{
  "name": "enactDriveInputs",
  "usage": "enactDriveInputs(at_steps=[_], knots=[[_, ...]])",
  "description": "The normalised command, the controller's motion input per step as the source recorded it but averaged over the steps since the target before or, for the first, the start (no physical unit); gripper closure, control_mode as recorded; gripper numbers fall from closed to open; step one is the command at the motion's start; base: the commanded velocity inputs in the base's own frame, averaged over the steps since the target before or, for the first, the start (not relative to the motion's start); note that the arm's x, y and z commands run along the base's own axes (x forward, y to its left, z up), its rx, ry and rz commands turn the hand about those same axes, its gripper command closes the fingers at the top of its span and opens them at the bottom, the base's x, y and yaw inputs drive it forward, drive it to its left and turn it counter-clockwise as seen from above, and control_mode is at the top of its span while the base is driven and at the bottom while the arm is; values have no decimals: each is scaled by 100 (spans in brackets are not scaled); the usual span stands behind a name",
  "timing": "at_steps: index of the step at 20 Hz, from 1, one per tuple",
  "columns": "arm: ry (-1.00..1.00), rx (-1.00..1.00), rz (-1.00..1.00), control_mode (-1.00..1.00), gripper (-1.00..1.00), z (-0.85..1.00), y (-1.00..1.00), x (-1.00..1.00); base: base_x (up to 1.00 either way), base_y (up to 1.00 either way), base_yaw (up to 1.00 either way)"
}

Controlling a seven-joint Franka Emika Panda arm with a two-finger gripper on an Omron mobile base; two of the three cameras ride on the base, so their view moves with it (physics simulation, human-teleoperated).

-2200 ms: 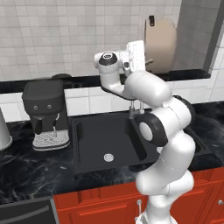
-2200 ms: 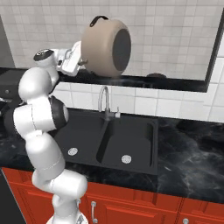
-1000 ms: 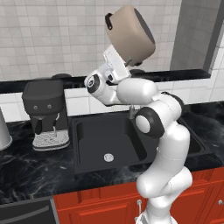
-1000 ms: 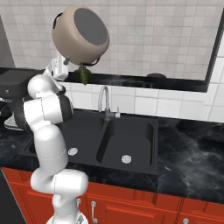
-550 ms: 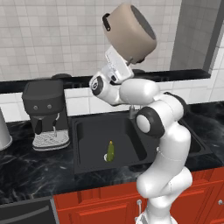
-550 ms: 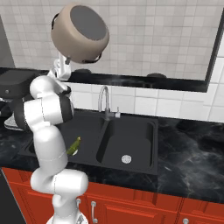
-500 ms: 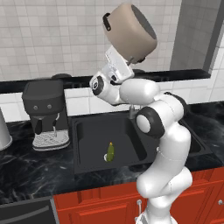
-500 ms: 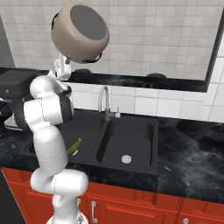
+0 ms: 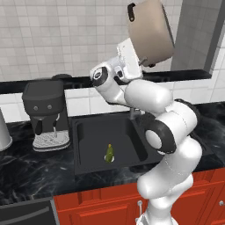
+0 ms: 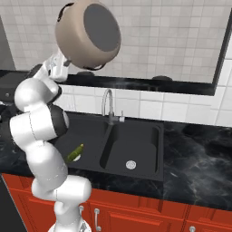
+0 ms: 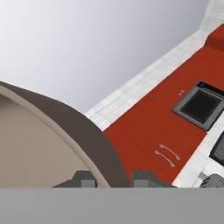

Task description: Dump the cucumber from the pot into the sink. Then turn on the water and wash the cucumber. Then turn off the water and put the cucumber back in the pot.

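My gripper (image 11: 114, 179) is shut on the dark rim of the pot (image 11: 65, 127), one fingertip on each side of the wall. The arm holds the big beige pot (image 9: 149, 33) high above the counter, tipped on its side, with its open mouth (image 10: 100, 28) turned outward and nothing inside. The small yellow-green cucumber (image 9: 109, 153) rests in the left basin of the black sink (image 9: 90, 136), near the front wall. From the right, the cucumber (image 10: 75, 154) shows just beside my arm, in that same sink (image 10: 140, 138).
A curved silver faucet (image 10: 108, 105) stands behind the divider between the basins. A black coffee machine (image 9: 44, 112) sits on the counter left of the sink, with a grey metal vessel (image 9: 3, 132) further left. Red cabinets run below the dark marble counter (image 10: 199, 154).
The cucumber has fallen out of the tipped pot and landed in the left basin. The pot has swung a little to the right, still held high.
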Motion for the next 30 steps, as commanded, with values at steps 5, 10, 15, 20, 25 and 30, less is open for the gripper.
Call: enactDriveInputs(at_steps=[5,10,15,20,25,30], knots=[[-1,41,18,-100,100,-8,-45,-75,0,0,0],[-11,45,41,-100,100,-22,-38,-78,0,0,0],[-7,43,54,-100,100,-20,-23,-52,0,0,0],[-1,42,55,-100,100,-15,-23,-38,0,0,0],[0,41,50,-100,100,-11,-20,-33,0,0,0],[4,33,43,-100,100,-14,0,-33,0,0,0]])
